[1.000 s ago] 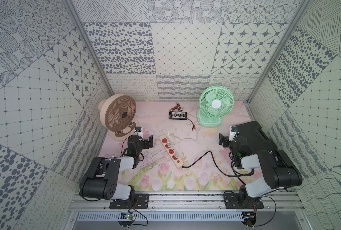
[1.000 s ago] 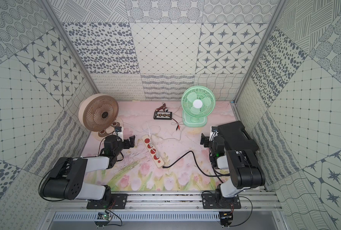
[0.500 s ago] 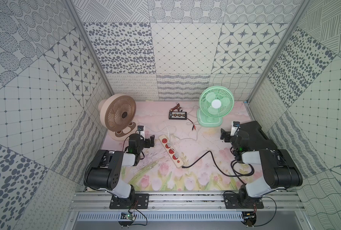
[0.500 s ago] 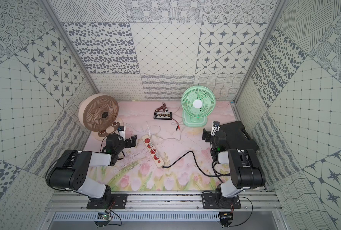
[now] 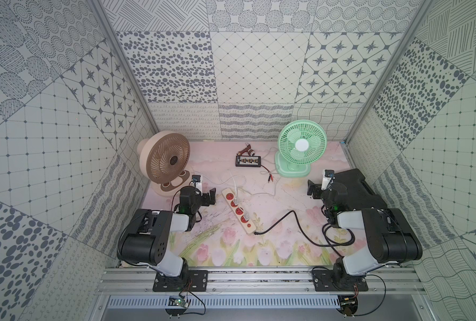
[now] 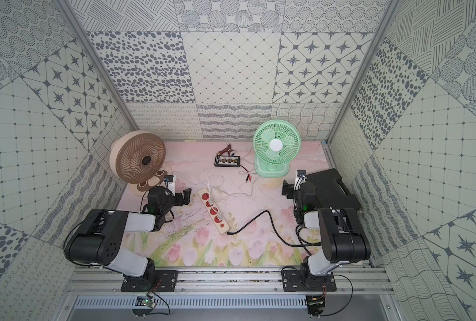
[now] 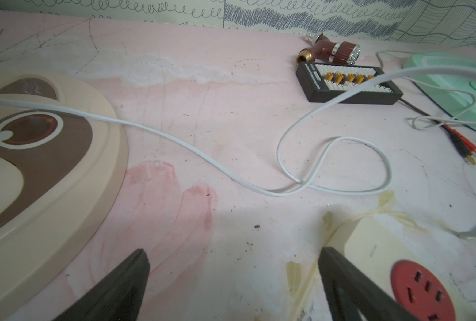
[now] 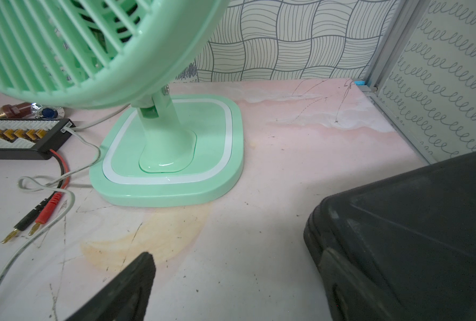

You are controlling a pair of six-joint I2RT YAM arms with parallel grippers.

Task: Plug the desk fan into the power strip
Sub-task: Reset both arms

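Jaws of the left gripper (image 7: 233, 251) stand wide apart, empty, just beside the far end of the power strip (image 5: 238, 211), which slants away toward the middle; the right gripper (image 5: 317, 190), spread wide too, sits well apart.

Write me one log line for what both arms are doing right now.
left gripper: open, empty, beside power strip | right gripper: open, empty, facing green fan

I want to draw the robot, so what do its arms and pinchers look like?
The left arm and right arm are chunky black tubes with white sections and round joints. Thin black cables loop beside them. Each wrist has a small green light. The fingers are black, pointed wedges.
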